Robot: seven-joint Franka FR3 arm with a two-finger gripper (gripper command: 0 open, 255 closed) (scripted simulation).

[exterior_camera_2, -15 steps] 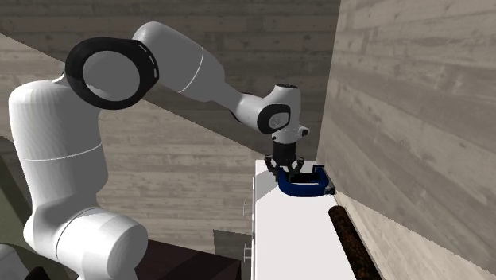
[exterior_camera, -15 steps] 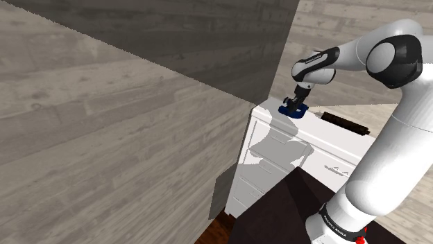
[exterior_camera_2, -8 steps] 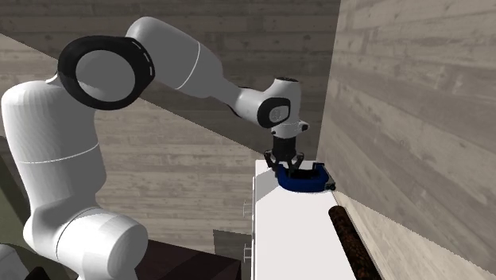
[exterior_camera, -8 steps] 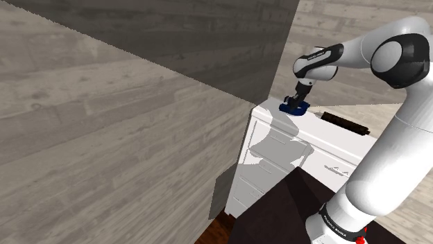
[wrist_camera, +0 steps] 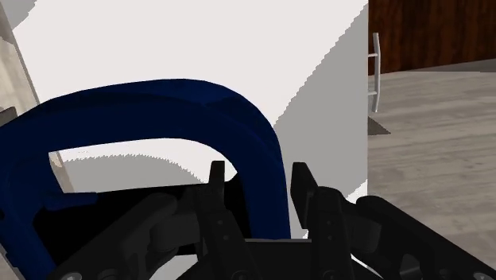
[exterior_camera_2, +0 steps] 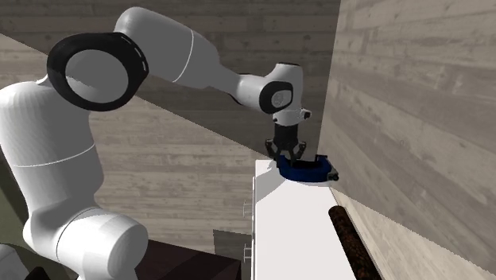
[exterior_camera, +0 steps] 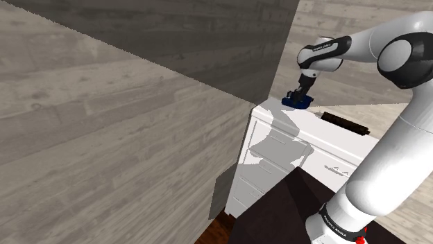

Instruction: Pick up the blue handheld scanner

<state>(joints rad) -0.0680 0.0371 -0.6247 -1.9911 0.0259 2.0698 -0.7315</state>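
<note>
While the black gripper (exterior_camera_2: 289, 159) clamps the blue handheld scanner (exterior_camera_2: 307, 169) by its curved handle, fingers (wrist_camera: 216, 191) narrowly apart w/ the blue bar pinched between them, scanner is at far end of white cabinet (exterior_camera_2: 294, 231) top, beside wood wall; contact w/ top unclear. Dark brown bar (exterior_camera_2: 350, 239) lies well apart.

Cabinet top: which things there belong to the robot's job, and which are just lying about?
Part of the job:
blue scanner
gripper, shut on it

Just lying about:
dark brown rod
white cabinet it sits on
</note>
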